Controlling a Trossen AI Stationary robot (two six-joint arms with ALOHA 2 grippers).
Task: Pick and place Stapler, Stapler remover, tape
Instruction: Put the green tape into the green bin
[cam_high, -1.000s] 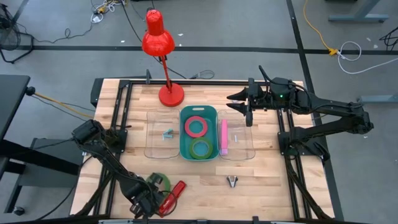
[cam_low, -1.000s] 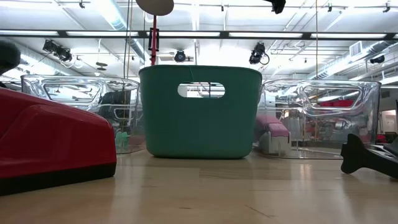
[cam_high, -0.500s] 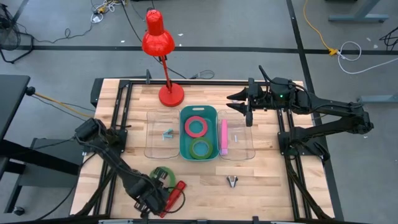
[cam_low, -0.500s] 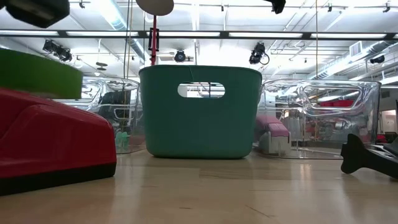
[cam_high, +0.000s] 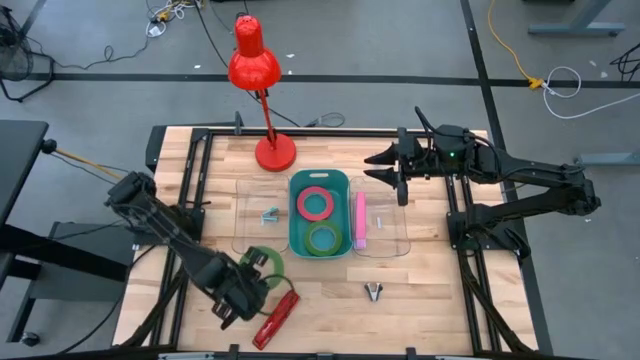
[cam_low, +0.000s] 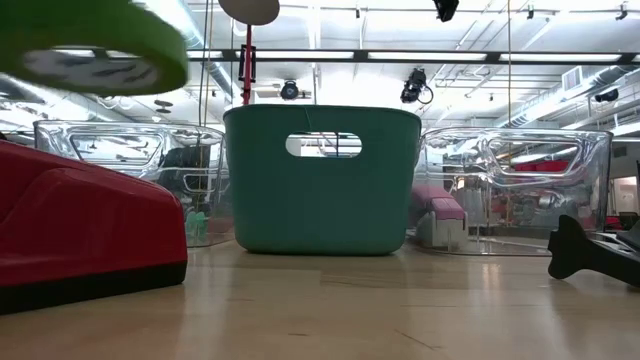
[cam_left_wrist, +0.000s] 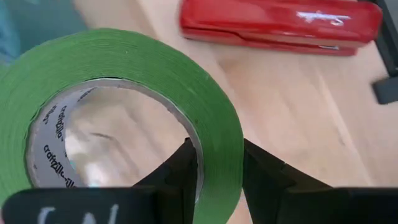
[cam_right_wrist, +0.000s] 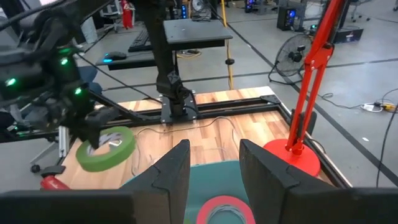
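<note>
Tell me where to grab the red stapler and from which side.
Grip the red stapler across its narrow width near mid-body, coming from above. It lies flat and slanted on the table, with both long sides free. The left gripper is busy with green tape.

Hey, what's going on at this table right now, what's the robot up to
The left claw is shut on a green tape roll and holds it up off the table, beside the red stapler lying near the front edge. The teal bin in the middle already holds a red and a green roll. The staple remover sits untouched on the wood. The right claw waits open over the back, near the clear tray.
</note>
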